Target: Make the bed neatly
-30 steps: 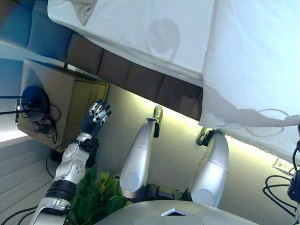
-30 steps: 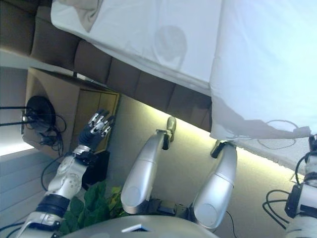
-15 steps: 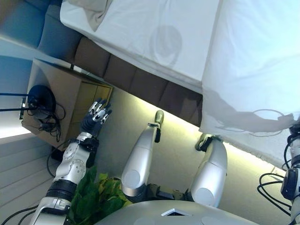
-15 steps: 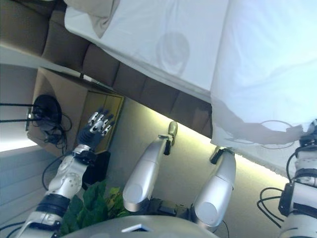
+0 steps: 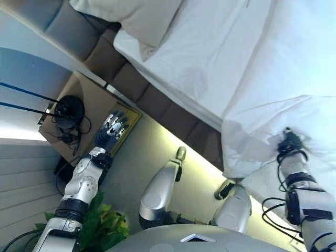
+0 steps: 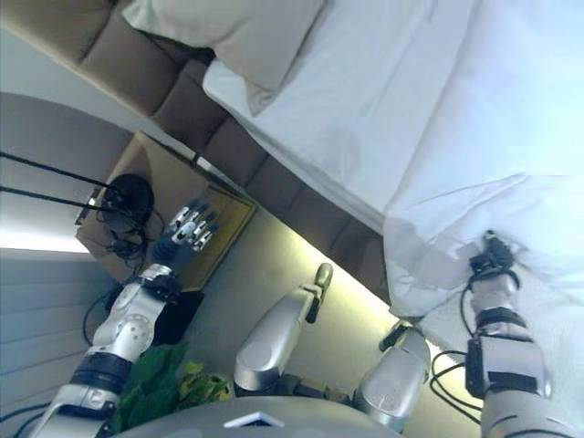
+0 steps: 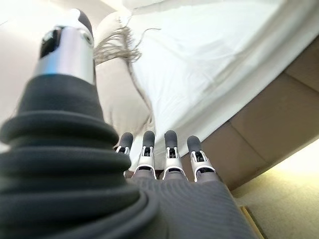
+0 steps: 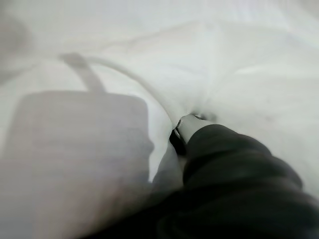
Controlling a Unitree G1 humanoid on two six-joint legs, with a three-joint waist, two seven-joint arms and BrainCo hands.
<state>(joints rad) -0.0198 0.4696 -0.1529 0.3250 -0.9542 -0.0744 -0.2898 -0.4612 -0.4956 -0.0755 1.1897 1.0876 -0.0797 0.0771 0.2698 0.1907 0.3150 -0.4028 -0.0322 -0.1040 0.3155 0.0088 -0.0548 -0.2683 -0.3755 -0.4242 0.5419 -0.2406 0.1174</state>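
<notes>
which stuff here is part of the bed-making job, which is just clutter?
Job:
- white duvet, bunched edge
- white flat sheet
- beige pillow
- right hand, buried in the duvet's fold
- left hand, fingers straight, over the nightstand's front edge

Lying about:
- tan wooden nightstand
- black round lamp base on it
- green leafy plant

Warm yellow strip glow under bed frame (image 5: 173, 118), lighting floor (image 5: 157, 152) along its edge. White duvet (image 5: 294, 63) bright, near blown out, folds faint. Bright band on wall (image 5: 21, 131) at far left. Head views soft, slight bluish haze upper left. Right wrist view heavily blurred, broad grey shadow across duvet, right hand (image 8: 192, 127) barely resolved. Left wrist view: dark cover out of focus, fingers (image 7: 172, 149) sharper.
</notes>
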